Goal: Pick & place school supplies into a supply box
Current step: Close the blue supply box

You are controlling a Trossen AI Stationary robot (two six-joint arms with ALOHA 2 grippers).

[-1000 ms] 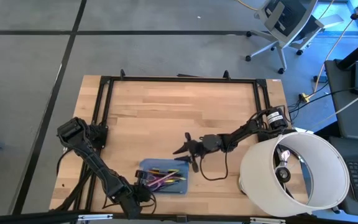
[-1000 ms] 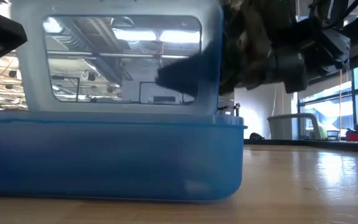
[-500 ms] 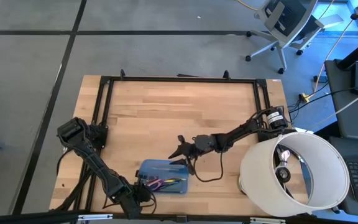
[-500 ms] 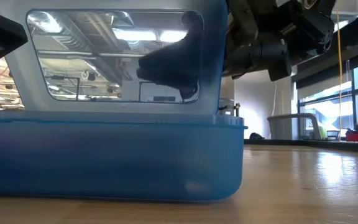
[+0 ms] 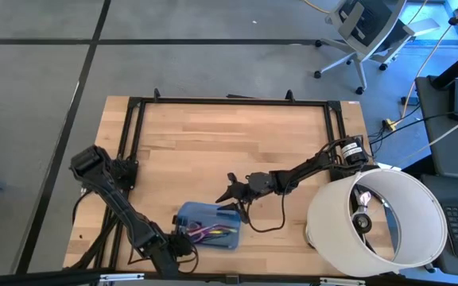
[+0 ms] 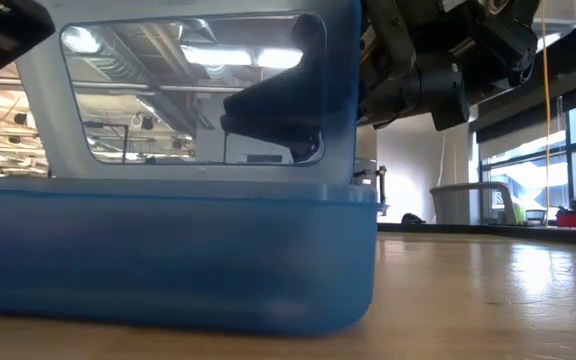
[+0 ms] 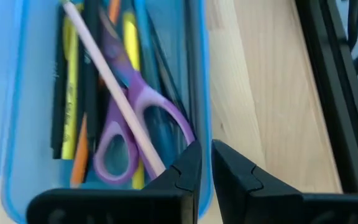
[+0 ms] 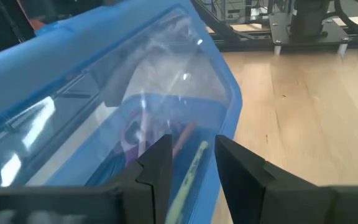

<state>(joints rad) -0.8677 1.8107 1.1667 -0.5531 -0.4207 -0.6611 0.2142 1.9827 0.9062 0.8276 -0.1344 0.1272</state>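
- Box (image 5: 207, 236) is seen at the table's (image 5: 213, 143) near edge, lid half raised, with pens and scissors (image 7: 129, 118) inside.
- Left gripper (image 5: 183, 238) is clamped on the box wall at its 9 o'clock.
- Right gripper (image 5: 230, 197) is spread at its 1 o'clock, against the lid.

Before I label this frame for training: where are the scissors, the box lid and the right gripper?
scissors (image 7: 118, 134), left wrist view, on the purple handle loops.
box lid (image 8: 114, 68), right wrist view, on its clear panel.
right gripper (image 5: 227, 193), high view, between its fingertips at the lid.
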